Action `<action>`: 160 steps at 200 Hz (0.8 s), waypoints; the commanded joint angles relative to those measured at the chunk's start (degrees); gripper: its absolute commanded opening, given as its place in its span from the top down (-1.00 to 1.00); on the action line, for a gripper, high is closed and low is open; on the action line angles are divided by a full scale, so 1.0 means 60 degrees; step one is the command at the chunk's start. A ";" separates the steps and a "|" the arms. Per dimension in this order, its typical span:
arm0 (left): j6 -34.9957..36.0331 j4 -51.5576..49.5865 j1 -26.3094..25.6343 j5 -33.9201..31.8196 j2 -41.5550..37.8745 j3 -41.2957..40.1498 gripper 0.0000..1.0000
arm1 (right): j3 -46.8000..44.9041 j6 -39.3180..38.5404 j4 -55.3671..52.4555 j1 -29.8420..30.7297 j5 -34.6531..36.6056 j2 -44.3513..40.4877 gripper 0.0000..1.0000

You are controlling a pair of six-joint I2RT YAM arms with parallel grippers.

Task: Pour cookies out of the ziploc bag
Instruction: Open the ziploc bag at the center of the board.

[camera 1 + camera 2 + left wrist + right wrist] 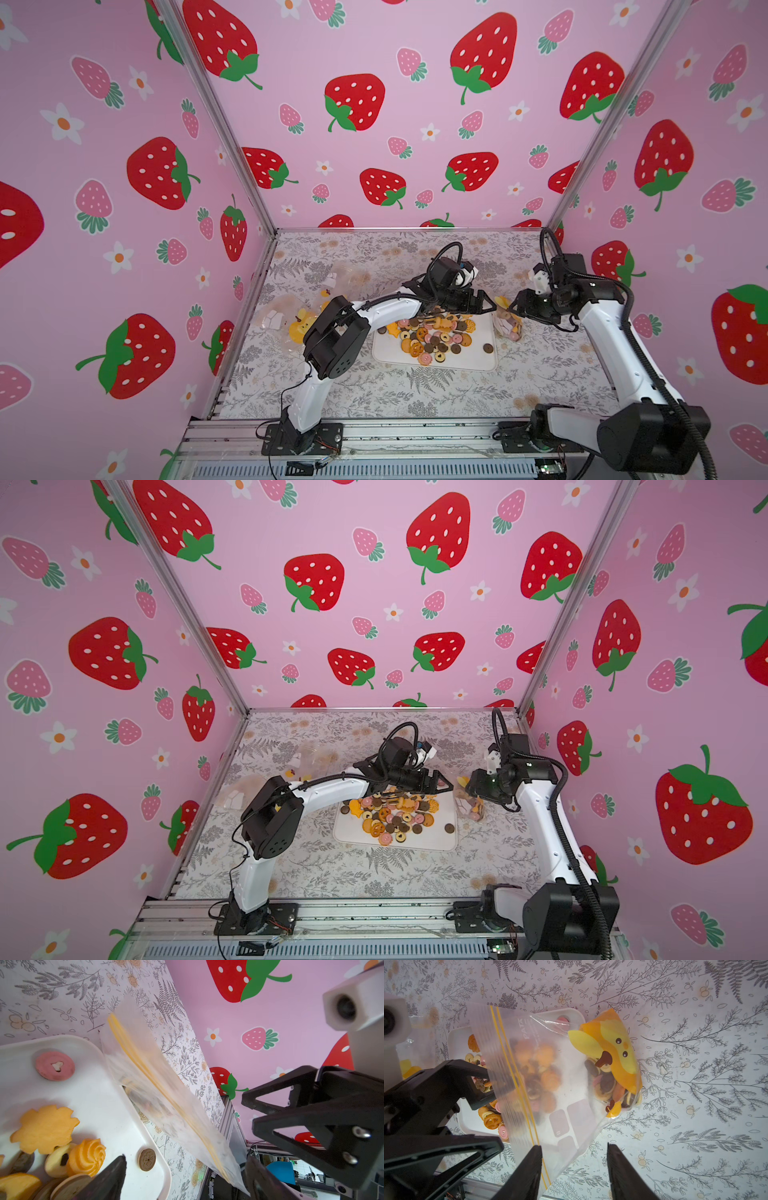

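Observation:
The clear ziploc bag (508, 322) with an orange duck print stands just right of the white tray (469, 361), hanging between my two grippers. Several cookies (606, 1084) remain bunched in its lower end. A heap of tan, orange, brown and pink cookies (432, 332) lies on the tray, seen in both top views (395, 812). My left gripper (186, 1158) is open, and the bag's zip edge (216, 1159) runs between its fingers close to one of them. My right gripper (573, 1146) is open too, with a corner of the bag's mouth lying between its fingers.
Other clear bags lie at the table's far left: one with white blocks (274, 318), one with a yellow duck print (301, 328), one further back (345, 278). A lone brown cookie (488, 348) sits near the tray's right rim. Metal rails run along the front edge.

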 commanded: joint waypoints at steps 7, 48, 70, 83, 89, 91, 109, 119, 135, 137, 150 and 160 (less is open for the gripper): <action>-0.0074 -0.0003 -0.0040 0.0177 0.0152 0.0473 -0.70 | -0.0065 -0.0295 -0.0274 -0.0116 -0.0478 -0.0018 -0.05; -0.0013 -0.0091 -0.0042 0.0090 0.0159 0.0426 -0.52 | -0.0147 -0.0377 -0.0010 -0.0102 -0.1525 0.0019 -0.05; -0.0035 -0.0104 -0.0037 0.0035 0.0157 0.0411 -0.51 | -0.0177 -0.0431 0.0013 -0.0014 -0.1788 0.0173 -0.05; -0.0015 -0.0164 -0.0036 -0.0013 0.0187 0.0440 -0.53 | -0.0205 -0.0450 0.0028 0.0078 -0.1816 0.0223 -0.05; -0.0029 -0.0175 -0.0038 -0.0014 0.0203 0.0440 -0.53 | -0.0229 -0.0443 0.0049 0.0098 -0.1820 0.0247 -0.05; -0.0019 -0.0178 -0.0035 -0.0021 0.0203 0.0440 -0.53 | -0.0235 -0.0438 0.0057 0.0113 -0.1823 0.0254 -0.05; -0.0033 -0.0229 -0.0039 -0.0143 0.0217 0.0475 -0.53 | -0.0277 -0.0416 0.0109 0.0200 -0.1805 0.0327 -0.05; -0.0020 -0.0318 -0.0026 -0.0197 0.0258 0.0547 -0.53 | -0.0309 -0.0406 0.0148 0.0270 -0.1793 0.0375 -0.05; 0.0005 -0.0464 -0.0021 -0.0255 0.0326 0.0650 -0.53 | -0.0321 -0.0401 0.0173 0.0393 -0.1738 0.0459 0.01; 0.0011 -0.0470 -0.0027 -0.0272 0.0333 0.0654 -0.53 | -0.0324 -0.0387 0.0198 0.0414 -0.1732 0.0465 0.01; 0.0012 -0.0557 0.0008 -0.0307 0.0377 0.0714 -0.52 | -0.0339 -0.0341 0.0254 0.0500 -0.1674 0.0495 0.01; -0.0010 -0.0560 0.0006 -0.0306 0.0393 0.0719 -0.52 | -0.0339 -0.0312 0.0305 0.0562 -0.1617 0.0536 0.01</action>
